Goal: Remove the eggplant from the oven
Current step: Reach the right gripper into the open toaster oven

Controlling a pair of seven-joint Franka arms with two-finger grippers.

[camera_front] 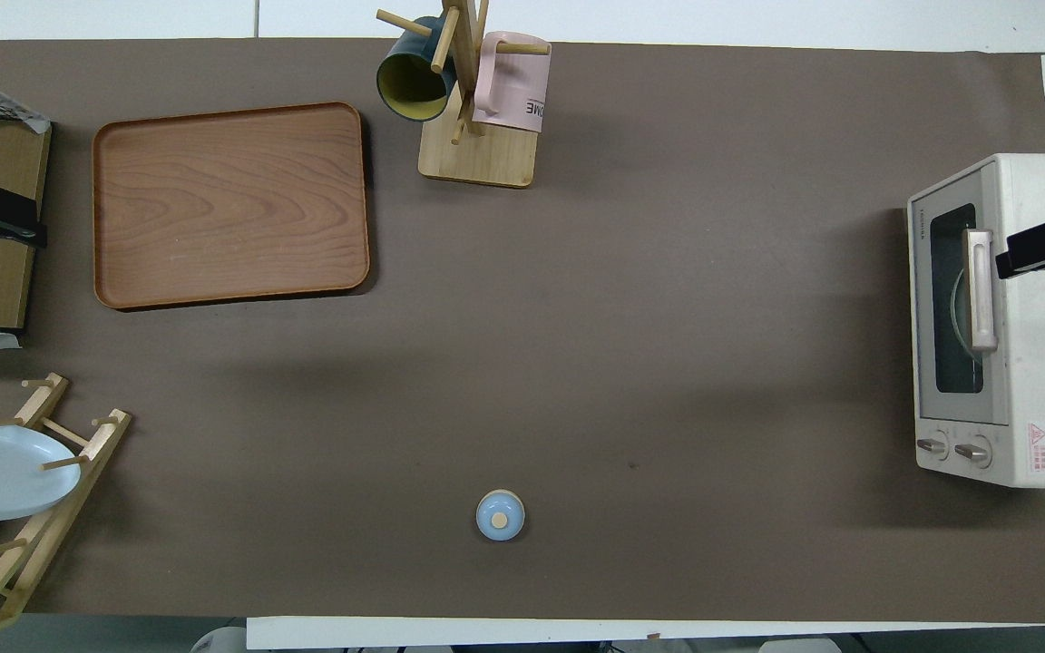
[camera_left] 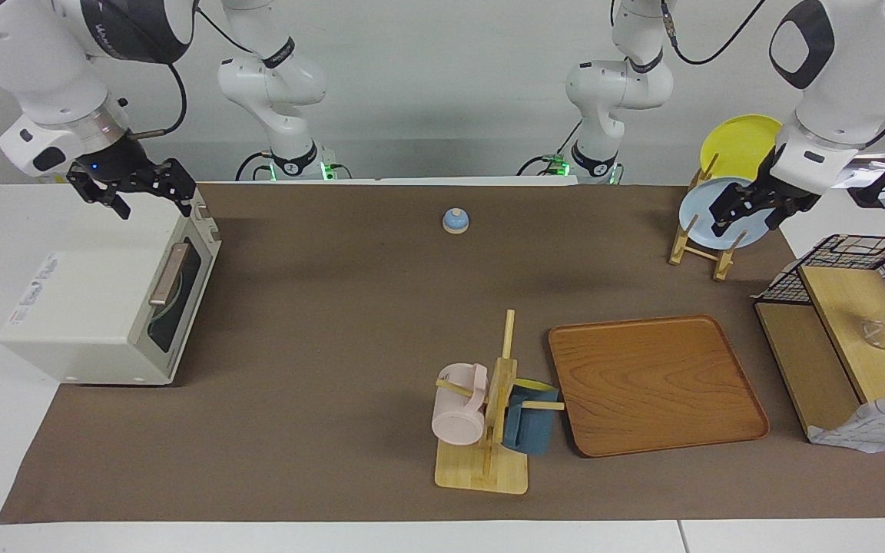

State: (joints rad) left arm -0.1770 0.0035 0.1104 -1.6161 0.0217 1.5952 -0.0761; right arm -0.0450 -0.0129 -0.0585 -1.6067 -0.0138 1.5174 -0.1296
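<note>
Tray [camera_left: 657, 384] beside mug rack [camera_left: 488, 430] (oven [camera_left: 104, 307] well apart).

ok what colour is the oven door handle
The handle on the oven is a pale pinkish brown metallic bar, clearest in the overhead view.

Little lettering can be read, on three things only

On the pale pink mug [camera_front: 512, 83] hung on the wooden peg stand [camera_front: 477, 154], black capitals "ME" are seen above a black line, the rest being hidden by the stand; small brand lettering is printed down the front edge of the boxy off-white toaster oven [camera_front: 1044, 326] but cannot be made out, and a red triangular warning sign with unreadable red print stands on its top by the knobs; the grey writing on the right arm's upper link [camera_left: 116, 31] is cut off and illegible
</note>
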